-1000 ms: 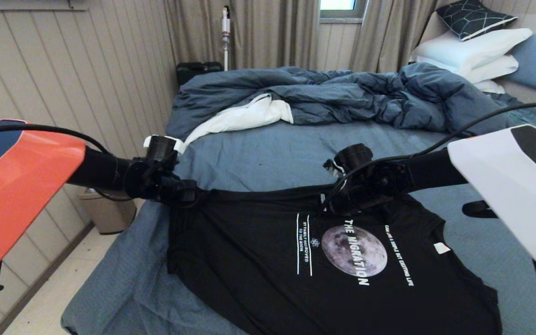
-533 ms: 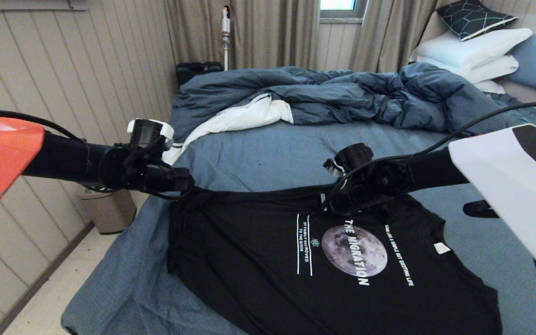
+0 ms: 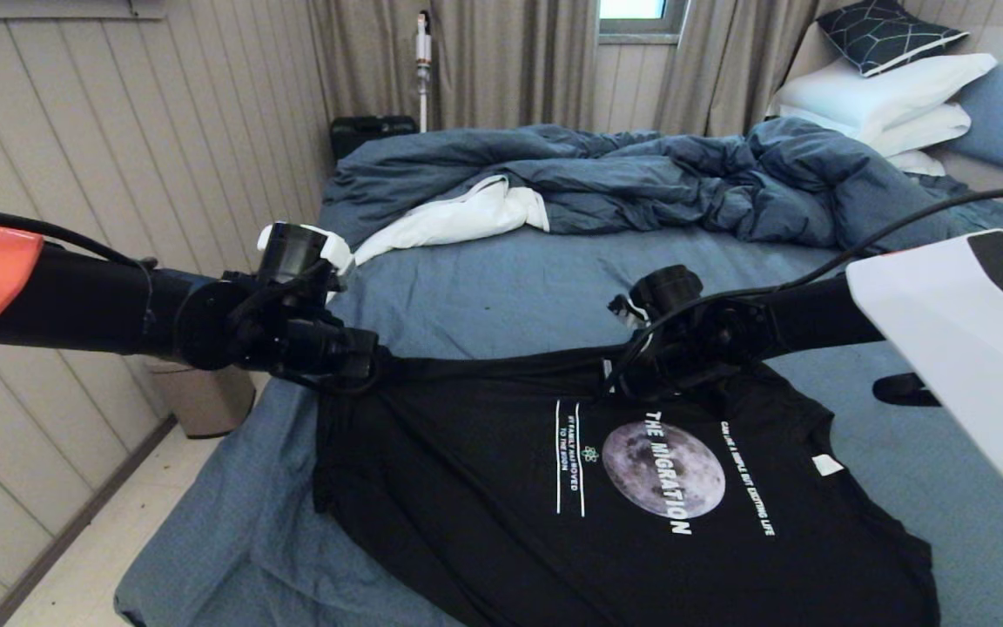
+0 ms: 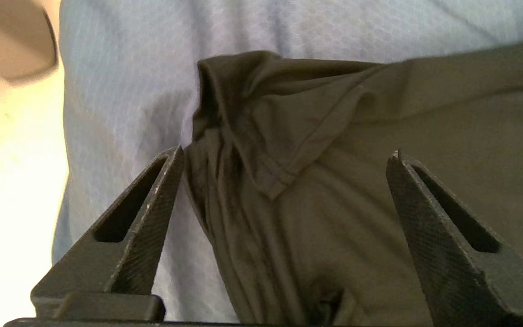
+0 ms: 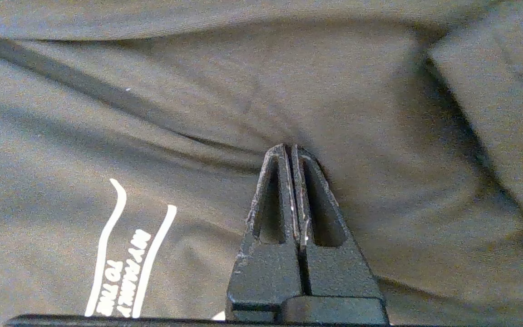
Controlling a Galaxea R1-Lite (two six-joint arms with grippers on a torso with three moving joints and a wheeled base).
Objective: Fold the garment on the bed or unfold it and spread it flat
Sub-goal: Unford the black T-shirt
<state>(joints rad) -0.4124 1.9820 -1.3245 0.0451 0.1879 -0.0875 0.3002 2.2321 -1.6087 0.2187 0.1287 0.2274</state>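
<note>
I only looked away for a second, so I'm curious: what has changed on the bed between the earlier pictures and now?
The left gripper has opened and let go of the corner of the large black moon-print T-shirt; its arm swung out to the left, then back. The corner now lies bunched on the blue-grey bed sheet. The right gripper stayed shut on the shirt's far edge, and the shirt has barely shifted.

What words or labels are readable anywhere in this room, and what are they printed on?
"THE MIGRATION": white lettering across the grey moon print on the black T-shirt.
"MY FAMILY ... TO THE ...": small text between two white lines beside the moon; the rest is too small to read.
Line of small white text on the moon's other side: too small to read.
White neck label: nothing legible.
No other text is visible.
</note>
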